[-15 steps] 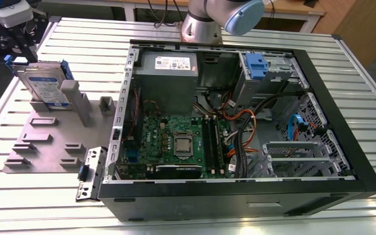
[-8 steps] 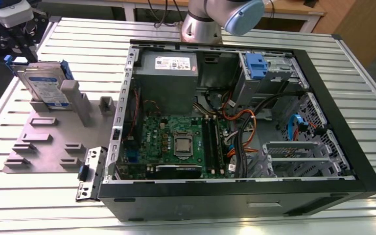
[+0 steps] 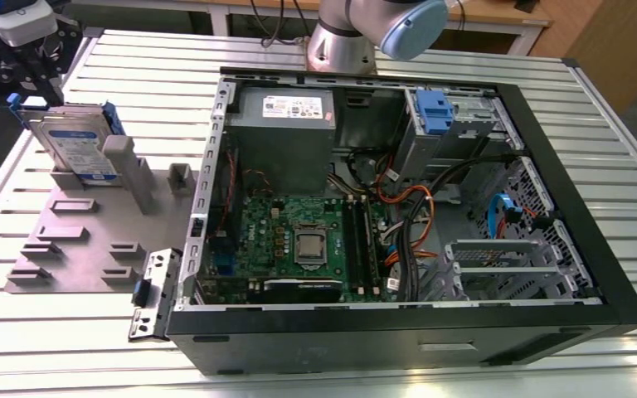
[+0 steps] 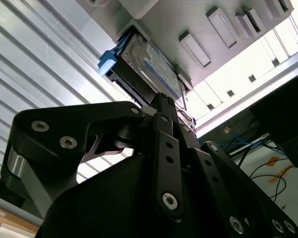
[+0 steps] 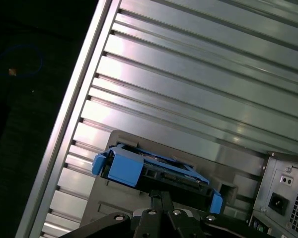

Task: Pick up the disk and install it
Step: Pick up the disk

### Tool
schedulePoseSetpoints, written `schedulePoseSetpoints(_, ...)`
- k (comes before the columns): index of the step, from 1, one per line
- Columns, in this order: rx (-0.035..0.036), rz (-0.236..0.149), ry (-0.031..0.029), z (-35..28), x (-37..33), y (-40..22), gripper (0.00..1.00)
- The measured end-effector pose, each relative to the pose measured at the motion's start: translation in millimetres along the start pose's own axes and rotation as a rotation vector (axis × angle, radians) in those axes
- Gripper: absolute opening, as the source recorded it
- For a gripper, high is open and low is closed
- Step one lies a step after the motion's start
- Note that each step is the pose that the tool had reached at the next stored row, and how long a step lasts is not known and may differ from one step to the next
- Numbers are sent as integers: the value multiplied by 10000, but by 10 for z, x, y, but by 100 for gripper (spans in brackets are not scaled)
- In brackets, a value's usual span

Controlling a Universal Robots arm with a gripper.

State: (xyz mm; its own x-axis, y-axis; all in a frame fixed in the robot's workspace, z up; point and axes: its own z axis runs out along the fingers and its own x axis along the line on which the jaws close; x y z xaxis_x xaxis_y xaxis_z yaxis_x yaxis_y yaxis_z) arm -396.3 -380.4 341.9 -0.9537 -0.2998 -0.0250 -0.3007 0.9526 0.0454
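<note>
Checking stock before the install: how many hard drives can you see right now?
1: the disk, standing in the grey holder at the exterior view's left of the computer case. Others may sit hidden in its bays.

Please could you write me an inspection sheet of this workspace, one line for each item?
Surface: slatted aluminium table, carrying a grey slotted holder plate and an open black computer case.
Job's things: silver-grey hard disk in blue plastic carrier, standing on edge in the holder plate.
Clutter: lone blue plastic bracket in the case's drive bay.
Grippers: black claw at the disk's upper edge.
Cables: orange and black wires inside the case.
Surroundings: wooden furniture beyond the table.
</note>
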Motion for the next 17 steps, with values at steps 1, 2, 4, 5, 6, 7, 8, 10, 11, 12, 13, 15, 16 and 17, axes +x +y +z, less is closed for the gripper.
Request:
schedulePoseSetpoints(1, 0, -9, 1, 0, 0, 0, 11)
schedulePoseSetpoints(2, 0, -17, 1, 0, 0, 0, 11)
schedulePoseSetpoints(4, -1, -43, 2, 0, 0, 0, 11)
schedulePoseSetpoints(5, -1, -52, 2, 0, 0, 0, 11)
schedulePoseSetpoints(6, -2, -60, 3, 0, 0, 0, 11)
schedulePoseSetpoints(7, -2, -68, 3, 0, 0, 0, 11)
schedulePoseSetpoints(8, -2, -76, 3, 0, 0, 0, 11)
schedulePoseSetpoints(10, -3, -94, 4, 0, 0, 0, 11)
schedulePoseSetpoints(11, -3, -103, 4, 0, 0, 0, 11)
schedulePoseSetpoints(12, -3, -111, 5, 0, 0, 0, 11)
schedulePoseSetpoints(13, -3, -119, 5, 0, 0, 0, 11)
schedulePoseSetpoints(15, -3, -136, 7, 0, 0, 0, 11)
schedulePoseSetpoints(16, -4, -145, 6, 0, 0, 0, 11)
schedulePoseSetpoints(17, -4, -153, 7, 0, 0, 0, 11)
